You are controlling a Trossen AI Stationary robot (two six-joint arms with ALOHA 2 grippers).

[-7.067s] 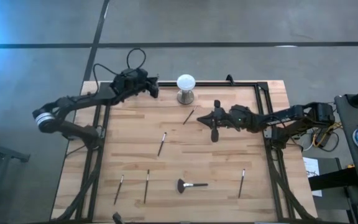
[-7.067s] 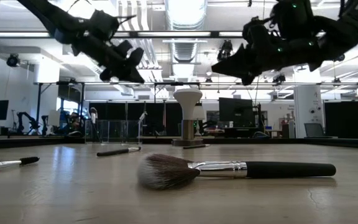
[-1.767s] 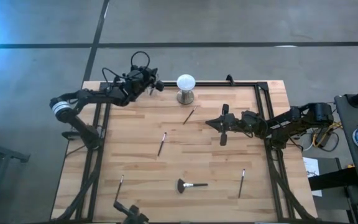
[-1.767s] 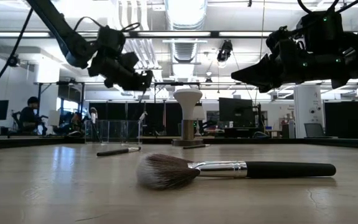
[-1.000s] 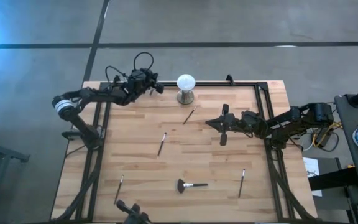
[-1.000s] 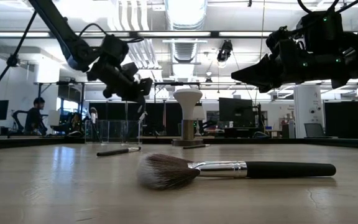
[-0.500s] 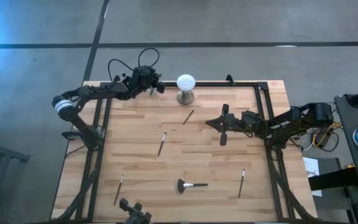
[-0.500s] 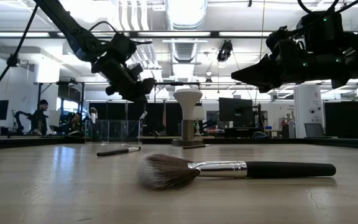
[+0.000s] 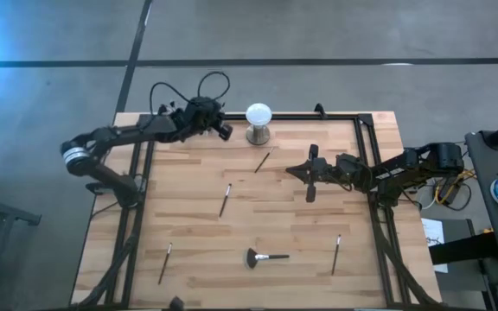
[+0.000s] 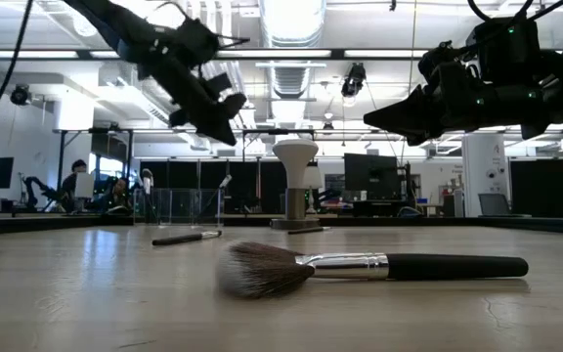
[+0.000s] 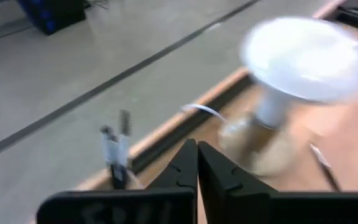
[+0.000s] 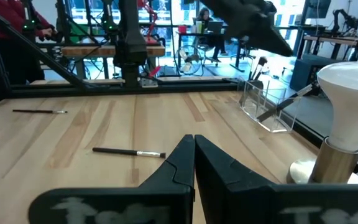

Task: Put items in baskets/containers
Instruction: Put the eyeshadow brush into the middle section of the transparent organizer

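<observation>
**A robotics lab in an open industrial hall**

The low view looks across a wooden table (image 10: 86, 293) into a wide room with exposed ceiling ducts (image 10: 291, 68) and strip lights overhead. Dark monitors (image 10: 365, 176) and equipment racks line the far side, and a seated person (image 10: 76, 181) works at a desk in the distance. From above, the table stands in a black metal frame (image 9: 353, 117) on a bare grey concrete floor (image 9: 318, 34) marked with dark lines. In the right wrist view, more frames and another person at a workstation (image 12: 202, 15) show beyond.
</observation>
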